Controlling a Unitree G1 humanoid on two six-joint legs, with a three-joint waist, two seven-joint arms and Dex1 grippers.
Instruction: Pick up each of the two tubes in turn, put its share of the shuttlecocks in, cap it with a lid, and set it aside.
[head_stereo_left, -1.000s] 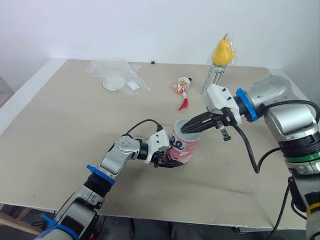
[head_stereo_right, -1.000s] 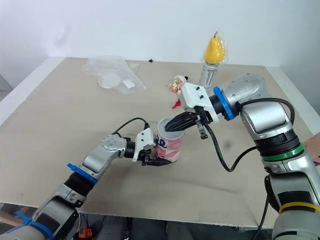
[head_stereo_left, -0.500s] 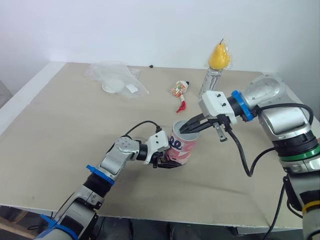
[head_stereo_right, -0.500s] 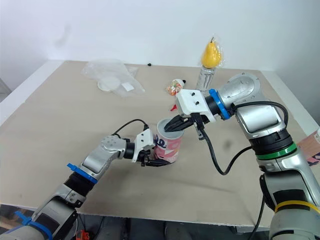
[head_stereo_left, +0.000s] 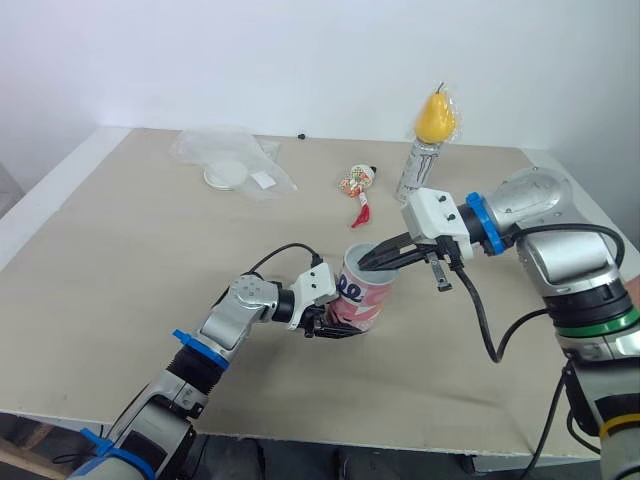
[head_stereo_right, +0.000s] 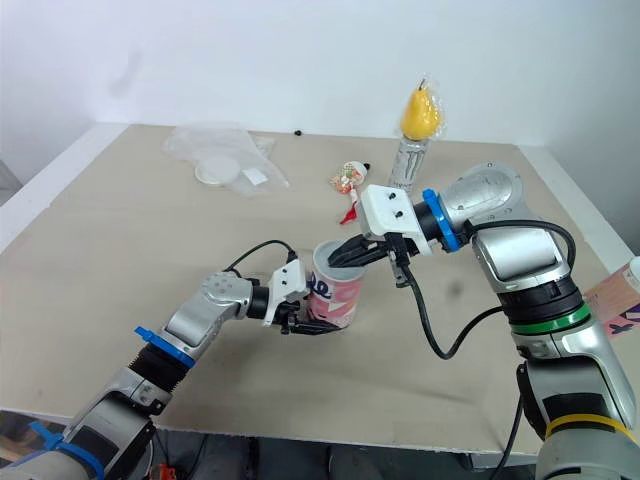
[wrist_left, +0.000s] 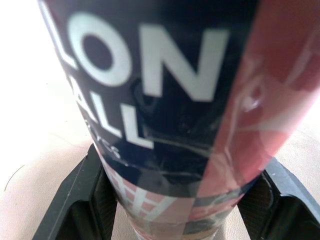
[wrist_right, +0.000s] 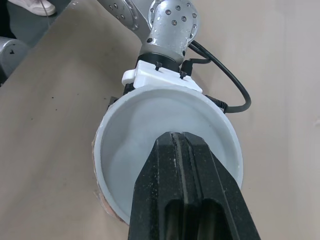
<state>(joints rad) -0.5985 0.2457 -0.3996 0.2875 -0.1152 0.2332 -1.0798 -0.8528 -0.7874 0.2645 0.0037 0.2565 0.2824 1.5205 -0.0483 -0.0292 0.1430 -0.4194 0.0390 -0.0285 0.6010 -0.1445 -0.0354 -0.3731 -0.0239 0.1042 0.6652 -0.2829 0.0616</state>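
A short pink and white tube (head_stereo_left: 364, 294) with lettering stands on the table, its mouth open upward. My left gripper (head_stereo_left: 333, 321) grips its lower part; in the left wrist view the tube (wrist_left: 165, 100) sits between the two black fingers (wrist_left: 80, 200). From the right, my right gripper (head_stereo_left: 366, 263) reaches over the tube's rim with its fingers pressed together. In the right wrist view the right gripper (wrist_right: 183, 144) is shut over the tube's mouth (wrist_right: 135, 135), whose inside looks plain white. Nothing shows between the right fingers.
At the back left of the table (head_stereo_left: 120, 260) lies a clear plastic bag with a white round lid (head_stereo_left: 227, 173). Behind the tube are a small red and white packet (head_stereo_left: 357, 180) and a red piece (head_stereo_left: 364, 210). A can topped by a yellow pear (head_stereo_left: 432, 113) stands at the back right.
The head camera has shifted a little. My right forearm has swung slightly while its shut gripper stays at the tube's mouth. The left gripper keeps its hold.
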